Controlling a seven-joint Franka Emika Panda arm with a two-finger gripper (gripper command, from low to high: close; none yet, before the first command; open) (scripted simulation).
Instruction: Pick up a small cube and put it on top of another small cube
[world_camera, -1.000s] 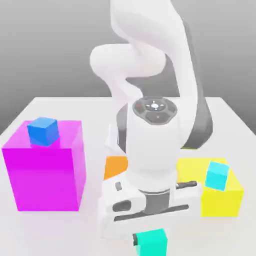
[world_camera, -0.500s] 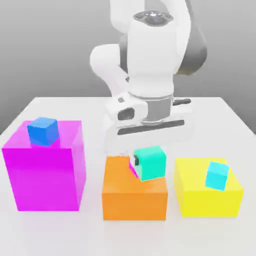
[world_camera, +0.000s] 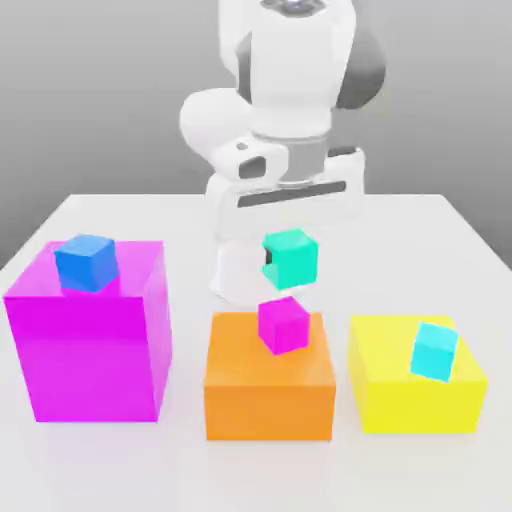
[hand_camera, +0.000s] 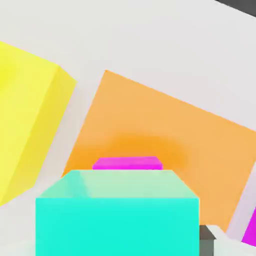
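Observation:
The small turquoise-green cube (world_camera: 291, 259) hangs in the air, held in my gripper (world_camera: 288, 262), which is shut on it under the white hand. It hovers a little above and behind the small magenta-pink cube (world_camera: 283, 324), which rests on top of the big orange block (world_camera: 269, 385). The two cubes are apart. In the hand view the turquoise cube (hand_camera: 117, 216) sits close in front, with the pink cube (hand_camera: 128, 163) peeking out beyond it on the orange block (hand_camera: 165, 135).
A big magenta block (world_camera: 88, 340) with a small blue cube (world_camera: 87, 263) on it stands at the exterior view's left. A big yellow block (world_camera: 415, 380) carrying a small sky-cyan cube (world_camera: 436, 350) stands at the right. All rest on a white table (world_camera: 440, 240).
My arm has risen and pulled back from the table's front, carrying the turquoise cube from low in front of the orange block to above the pink cube.

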